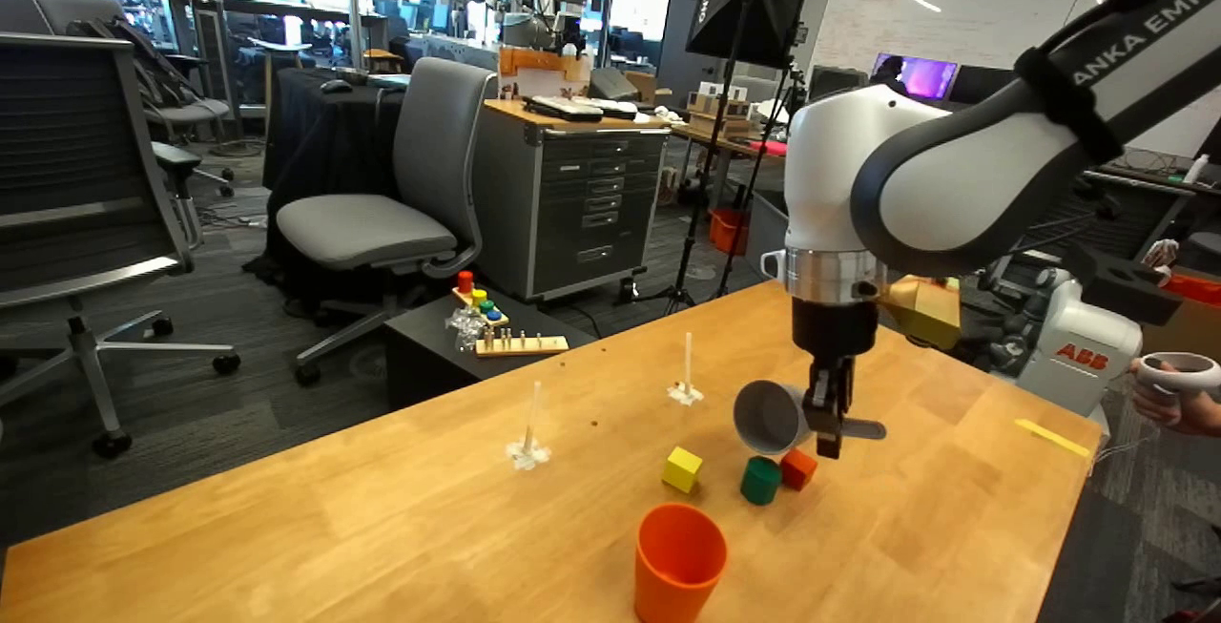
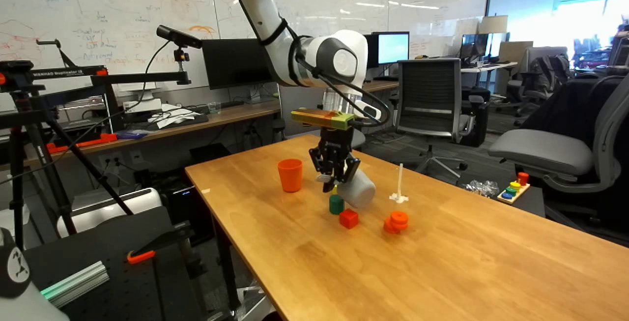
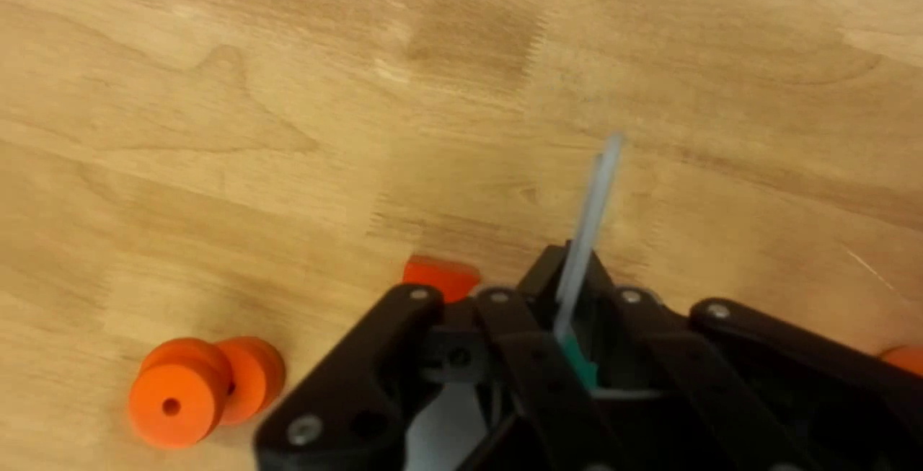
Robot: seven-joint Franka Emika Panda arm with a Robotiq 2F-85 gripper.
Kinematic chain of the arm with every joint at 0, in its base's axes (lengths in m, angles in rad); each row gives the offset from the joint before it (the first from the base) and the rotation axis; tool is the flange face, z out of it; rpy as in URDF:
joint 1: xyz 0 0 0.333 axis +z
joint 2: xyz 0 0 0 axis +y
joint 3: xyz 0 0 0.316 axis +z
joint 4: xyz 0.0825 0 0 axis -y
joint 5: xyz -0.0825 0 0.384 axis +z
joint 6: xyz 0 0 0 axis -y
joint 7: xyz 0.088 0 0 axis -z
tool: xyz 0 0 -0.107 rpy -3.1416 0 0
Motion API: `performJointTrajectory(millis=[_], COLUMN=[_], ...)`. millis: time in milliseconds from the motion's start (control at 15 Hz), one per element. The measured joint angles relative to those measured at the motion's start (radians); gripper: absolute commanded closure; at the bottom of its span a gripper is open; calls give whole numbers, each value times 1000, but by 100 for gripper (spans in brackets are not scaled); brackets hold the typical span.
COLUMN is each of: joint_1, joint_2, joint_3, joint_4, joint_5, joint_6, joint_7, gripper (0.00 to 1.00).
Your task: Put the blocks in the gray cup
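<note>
we find the gray cup (image 2: 357,190) held at the tool (image 1: 827,432), tipped well over from upright. the tool is clamped on the cup's handle (image 3: 593,211), whose end projects past the grasp. we cannot tell whether the cup's wall touches the bench (image 2: 442,267). in an exterior view its mouth shows, and we see no block inside.

the yellow block (image 1: 682,469), green block (image 1: 761,481) and red block (image 1: 797,468) lie on the bench near the cup; green and red are just beside each other, yellow somewhat apart.

the coming move turns on the cup's axis: the mouth faces toward the orange-red cup (image 1: 679,566), not upward. we judge that loading requires it upright, so we advise turning the mouth up and setting the cup clear of the blocks before release; its wall could knock the green block.

orange discs (image 2: 396,221) stand near the red block, away from the orange-red cup.
</note>
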Motion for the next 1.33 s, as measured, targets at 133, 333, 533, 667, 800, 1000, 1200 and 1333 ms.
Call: performJointTrajectory(millis=[133, 333, 533, 667, 800, 1000, 1200, 1333], joint_1=[0, 0, 0, 0, 0, 0, 0, 0], joint_2=[-19, -48, -59, -59, -59, -58, -52, -46], joint_3=[-3, -10, -17, -20, -20, -20, -15, -6], joint_4=[11, 26, 39, 47, 53, 54, 53, 52], joint_5=[-6, -6, -6, -6, -6, -5, -3, 8], joint_6=[0, -1, -1, -1, -1, -5, -9, -16], joint_7=[10, 21, 30, 34, 41, 45, 45, 45], gripper=[98, 98, 97, 69, 55, 32, 10, 0])
